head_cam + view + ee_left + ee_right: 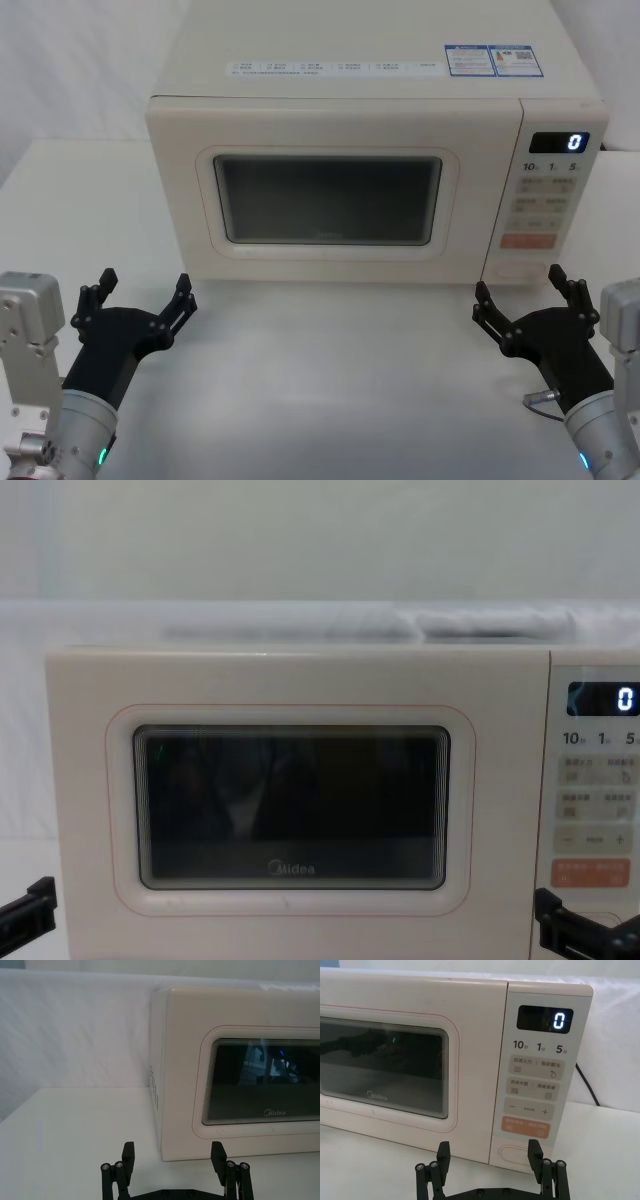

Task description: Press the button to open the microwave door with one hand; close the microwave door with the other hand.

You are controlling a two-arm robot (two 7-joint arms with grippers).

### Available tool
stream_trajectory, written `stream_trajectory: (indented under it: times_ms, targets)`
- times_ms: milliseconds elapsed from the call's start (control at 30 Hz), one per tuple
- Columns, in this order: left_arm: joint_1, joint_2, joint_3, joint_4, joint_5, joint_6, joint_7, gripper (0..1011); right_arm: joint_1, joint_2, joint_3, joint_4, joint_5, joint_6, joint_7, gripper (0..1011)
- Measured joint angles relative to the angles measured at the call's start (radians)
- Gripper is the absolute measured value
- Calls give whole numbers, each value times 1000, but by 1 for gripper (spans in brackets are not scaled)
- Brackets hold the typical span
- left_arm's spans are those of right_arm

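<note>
The cream-white microwave door [330,205] with its dark window is closed flush with the oven front; it also fills the chest view as the microwave door [290,810] and appears as the microwave door [260,1085] and the microwave door [390,1065] in the wrist views. The wide oval button [521,270] sits at the bottom of the control panel, seen close as the button [517,1152]. My right gripper [526,296] [490,1152] hovers open on the table just in front of the button, not touching it. My left gripper [143,293] [172,1156] rests open before the door's left lower corner.
The microwave stands on a white table [330,370] against a white draped backdrop. Its display [559,142] reads 0, with an orange key [527,240] above the button. A black power cord [587,1085] runs down behind the oven's right side.
</note>
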Motion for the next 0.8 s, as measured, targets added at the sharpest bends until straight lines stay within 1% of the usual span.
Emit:
stream_trajectory:
  times_ms: [233,367,400,500,533,600,633,700,800]
  targets:
    - [0,0,0,0,0,0,0,1001,0,0,0,0,0,0,0,1002]
    - [0,0,0,0,0,0,0,1001,0,0,0,0,0,0,0,926]
    - [0,0,0,0,0,0,0,1001,0,0,0,0,0,0,0,926]
    - [0,0,0,0,0,0,0,1001,0,0,0,0,0,0,0,819]
    - [0,0,0,0,0,0,0,1001,0,0,0,0,0,0,0,819]
    - [0,0,0,0,0,0,0,1001,0,0,0,0,0,0,0,767]
    - [0,0,0,0,0,0,0,1001,0,0,0,0,0,0,0,712]
    - [0,0,0,0,0,0,0,1001,0,0,0,0,0,0,0,670]
    - [0,0,0,0,0,0,0,1001,0,0,0,0,0,0,0,568]
